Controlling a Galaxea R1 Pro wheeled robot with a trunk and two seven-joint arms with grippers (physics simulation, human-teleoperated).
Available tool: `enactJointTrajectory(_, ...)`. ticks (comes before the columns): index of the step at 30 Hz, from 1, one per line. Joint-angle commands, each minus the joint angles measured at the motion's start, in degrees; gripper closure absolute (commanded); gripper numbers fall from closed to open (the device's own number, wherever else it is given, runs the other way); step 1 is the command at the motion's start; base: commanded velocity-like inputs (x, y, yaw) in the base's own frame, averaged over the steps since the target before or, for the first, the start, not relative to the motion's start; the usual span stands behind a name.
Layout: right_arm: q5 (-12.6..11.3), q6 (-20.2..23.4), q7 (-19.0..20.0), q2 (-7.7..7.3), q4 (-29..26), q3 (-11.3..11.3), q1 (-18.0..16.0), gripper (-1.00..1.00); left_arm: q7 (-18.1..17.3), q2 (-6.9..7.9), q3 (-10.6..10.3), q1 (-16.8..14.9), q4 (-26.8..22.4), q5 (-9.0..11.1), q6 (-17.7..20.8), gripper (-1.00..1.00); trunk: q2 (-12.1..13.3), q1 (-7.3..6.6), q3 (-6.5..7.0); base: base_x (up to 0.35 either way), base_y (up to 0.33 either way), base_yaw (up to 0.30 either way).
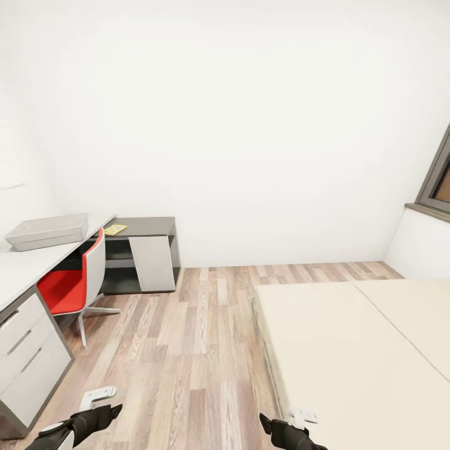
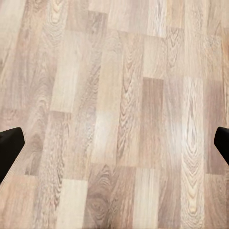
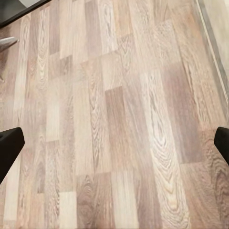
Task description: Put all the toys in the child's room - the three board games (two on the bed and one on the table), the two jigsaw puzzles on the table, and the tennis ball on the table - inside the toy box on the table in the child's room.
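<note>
Wood-plank floor (image 1: 187, 350) lies under both tools, left tool (image 2: 114, 148) and right tool (image 3: 114, 148) spread wide, empty. Red chair (image 1: 72, 284) stands against the desk (image 1: 25, 265) carrying the toy box (image 1: 47, 231); bed (image 1: 356, 350) at right.

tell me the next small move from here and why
Probably roll toward the table. The toy box and a yellow item sit far off, while both open grippers, left and right, hang empty over the floor.
</note>
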Motion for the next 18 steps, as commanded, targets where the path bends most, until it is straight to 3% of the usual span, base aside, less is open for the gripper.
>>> enactJointTrajectory(1,-0.5,0.5,0.4,0.08,-0.1,-0.4,0.0,-1.0,-0.4,-0.02,0.3,0.0,-0.1,0.6,0.6,-1.0,-0.1,0.04,-0.14,0.0,0.222,0.0)
enactJointTrajectory(13,-1.1,0.5,0.4,0.08,-0.1,-0.4,0.0,-1.0,-0.4,-0.02,0.3,0.0,-0.1,0.6,0.6,-1.0,-0.1,0.04,-0.13,0.0,0.222,-0.002)
enactJointTrajectory(18,-1.1,0.6,0.4,0.08,-0.1,-0.4,0.0,-1.0,-0.4,-0.02,0.3,0.0,-0.1,0.6,0.6,-1.0,-0.1,0.04,0.03,0.0,0.222,-0.139)
